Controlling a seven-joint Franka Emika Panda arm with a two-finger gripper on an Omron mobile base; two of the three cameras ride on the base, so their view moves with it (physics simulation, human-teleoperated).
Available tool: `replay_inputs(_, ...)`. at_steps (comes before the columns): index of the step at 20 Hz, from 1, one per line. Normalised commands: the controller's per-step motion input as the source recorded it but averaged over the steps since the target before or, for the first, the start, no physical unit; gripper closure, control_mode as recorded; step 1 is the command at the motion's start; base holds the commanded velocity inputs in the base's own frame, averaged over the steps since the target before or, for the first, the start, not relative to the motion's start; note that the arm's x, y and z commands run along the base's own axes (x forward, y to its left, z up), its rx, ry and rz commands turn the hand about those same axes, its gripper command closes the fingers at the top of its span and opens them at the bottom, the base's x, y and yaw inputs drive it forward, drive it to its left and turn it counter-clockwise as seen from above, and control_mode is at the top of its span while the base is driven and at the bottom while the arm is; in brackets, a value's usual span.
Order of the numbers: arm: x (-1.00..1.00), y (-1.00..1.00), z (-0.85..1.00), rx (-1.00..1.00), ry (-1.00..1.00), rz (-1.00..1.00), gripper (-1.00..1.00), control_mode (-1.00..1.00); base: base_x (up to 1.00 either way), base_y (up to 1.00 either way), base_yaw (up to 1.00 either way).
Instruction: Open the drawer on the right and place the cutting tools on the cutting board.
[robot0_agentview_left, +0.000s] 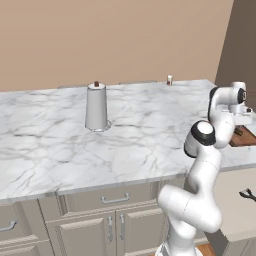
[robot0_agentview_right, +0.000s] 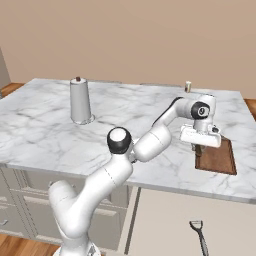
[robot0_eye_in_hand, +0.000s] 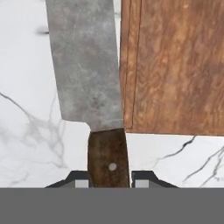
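Dark wood handle sits pinched between your gripper's (robot0_eye_in_hand: 110, 175) finger tips: you are holding a knife (robot0_eye_in_hand: 87, 70), a broad grey cleaver blade running straight away from the hand. Its long axis lies parallel to the board's (robot0_eye_in_hand: 175, 65) near edge. In the hand view the blade is beside that edge, mostly over marble, its right side just at the board's rim. So the board lies to the blade's right in that view; a sideways shift that way looks needed before you let go, or the knife lands half off.

From the right base view, the gripper (robot0_agentview_right: 201, 146) hangs low at the left end of the board (robot0_agentview_right: 220, 157). How far the blade is above the counter (robot0_agentview_left: 135, 135) I cannot tell.

Below, the drawer (robot0_agentview_right: 170, 220) stands pulled out, pale inside, with one more dark-handled tool (robot0_agentview_right: 199, 235) lying in it. That one is still to fetch.

Farther off: a grey cylinder canister (robot0_agentview_left: 96, 107) well to the left, a small jar (robot0_agentview_left: 169, 80) at the far edge, then tan wall.
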Motion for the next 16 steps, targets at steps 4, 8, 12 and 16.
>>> replay_inputs(4,0.22,0.02,-0.06,0.01,0.0,0.01,1.0,-1.0,0.0,0.0,0.0)
replay_inputs(8,0.48,-0.02,-0.01,0.05,0.0,0.0,1.0,-1.0,0.0,0.0,0.0)
replay_inputs(12,0.68,-0.09,0.0,0.08,0.0,0.0,1.0,-1.0,0.0,0.0,0.0)
replay_inputs(16,0.29,-0.21,-0.03,0.09,0.0,0.0,1.0,-1.0,0.0,0.0,0.0)
